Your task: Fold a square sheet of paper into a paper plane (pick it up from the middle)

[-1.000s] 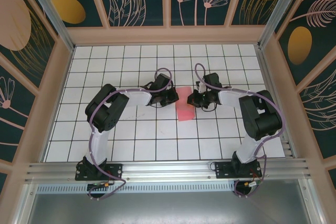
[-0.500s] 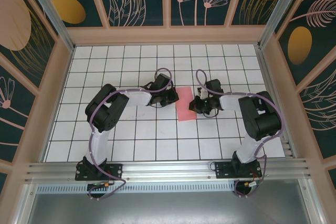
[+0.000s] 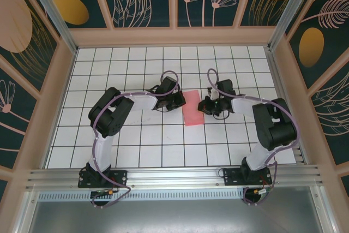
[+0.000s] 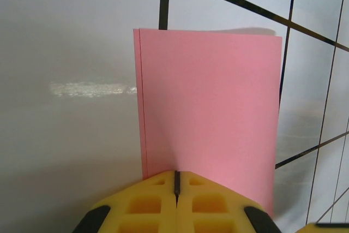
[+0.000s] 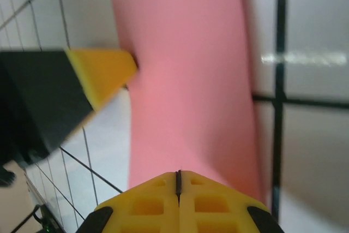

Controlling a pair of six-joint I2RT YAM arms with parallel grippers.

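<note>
Both sets of jaws are pressed together, and I can't tell if either one pinches paper. Left gripper [image 4: 176,175] tips sit on one long edge of the square sheet of paper [image 4: 210,96]. Right gripper [image 5: 178,174] tips are at the opposite edge. The sheet is folded in half, a double edge showing, and lies on the gridded bench [image 3: 163,140] mid-field between the grippers.

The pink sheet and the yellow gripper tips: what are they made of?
The pink sheet looks like thin matte paper: it lies flat, seemingly folded double, with two layered edges along one side. The left gripper's fingertips look like moulded yellow plastic or rubber, with recessed pockets.
</note>
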